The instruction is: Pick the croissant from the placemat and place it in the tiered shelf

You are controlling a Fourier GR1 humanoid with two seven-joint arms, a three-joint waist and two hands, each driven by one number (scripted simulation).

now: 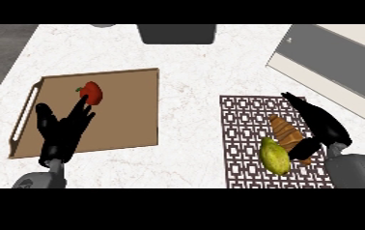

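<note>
Reaching over the patterned placemat (242, 142), the robot's right hand (321, 127) is closing in on the croissant (287, 132), which is lying on the mat's right half, still flat on the weave. The hand is sitting just beside and partly over the pastry, with long fingers stretching up past its far end and the thumb coming in low near its near end; the fingers are looking relaxed and spread rather than curled round it, so the grasp is judged as not yet made. A yellow-green pear-like fruit (274, 155) is lying touching or nearly touching the croissant on its left, which is crowding the thumb's side.

The left hand (64, 127) is resting with fingers up and spread over a brown cutting board (128, 113), near a red pepper (91, 93) that it is not holding.

The tiered shelf (321, 55) is probably the grey and cream structure showing at the upper right corner, well apart from the mat; nothing is seen sitting in it.

So the task is standing at its opening stage: the approach is under way, while the pinch, the lift, the carry toward the upper right and the release are all remaining.
</note>
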